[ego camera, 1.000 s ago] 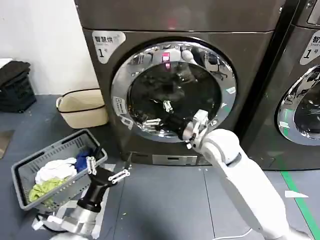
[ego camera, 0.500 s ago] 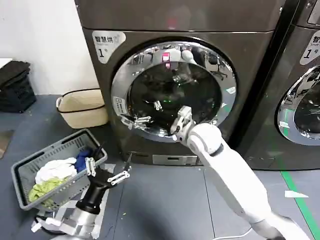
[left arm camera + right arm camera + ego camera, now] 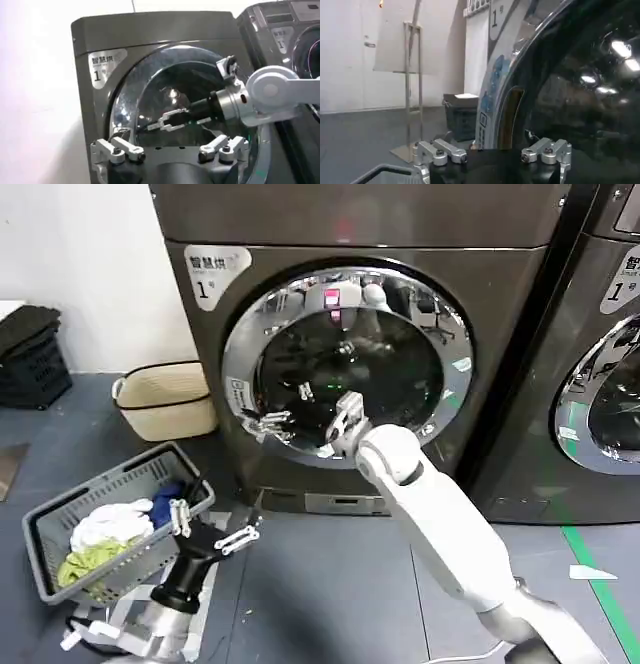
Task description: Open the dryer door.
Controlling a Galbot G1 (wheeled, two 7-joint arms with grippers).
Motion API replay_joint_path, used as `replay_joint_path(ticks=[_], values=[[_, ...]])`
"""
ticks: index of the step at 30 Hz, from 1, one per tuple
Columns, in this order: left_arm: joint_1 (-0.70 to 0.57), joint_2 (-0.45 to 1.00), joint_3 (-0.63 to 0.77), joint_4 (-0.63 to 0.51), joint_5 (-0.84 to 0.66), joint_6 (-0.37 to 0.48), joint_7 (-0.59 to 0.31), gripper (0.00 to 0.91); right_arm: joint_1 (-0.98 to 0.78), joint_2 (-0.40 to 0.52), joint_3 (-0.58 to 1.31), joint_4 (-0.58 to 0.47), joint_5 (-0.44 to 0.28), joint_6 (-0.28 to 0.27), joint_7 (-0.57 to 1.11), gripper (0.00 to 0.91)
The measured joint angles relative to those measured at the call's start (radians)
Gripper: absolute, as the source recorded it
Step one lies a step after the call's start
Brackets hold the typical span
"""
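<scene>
A laundry room or laundromat: the dryer (image 3: pixel 350 314) numbered "1" stands against a white wall, a second machine (image 3: pixel 590 354) beside it, a basket of clothes (image 3: pixel 110 529) before it.

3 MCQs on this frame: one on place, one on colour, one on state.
1. Where is the right gripper?
A. at the dryer door's lower left rim
B. over the basket
C. at the neighbouring machine

2. What colour is the basket?
A. red
B. grey
C. yellow

3. What state is the dryer door in?
A. swung fully open
B. removed
C. closed or nearly so

Key:
1 A, its fingers sit at the chrome rim, lower left.
2 B, grey slatted walls around laundry.
3 C, the door covers the dryer opening.
The left gripper is open, low by the basket.
</scene>
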Motion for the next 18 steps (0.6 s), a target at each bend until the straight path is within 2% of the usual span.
replay_joint_path(ticks=[18], values=[[0.003, -0.001, -0.001, -0.004, -0.001, 0.000, 0.000, 0.907, 0.050, 0.046, -0.029, -0.100, -0.001, 0.009, -0.026, 0.907]])
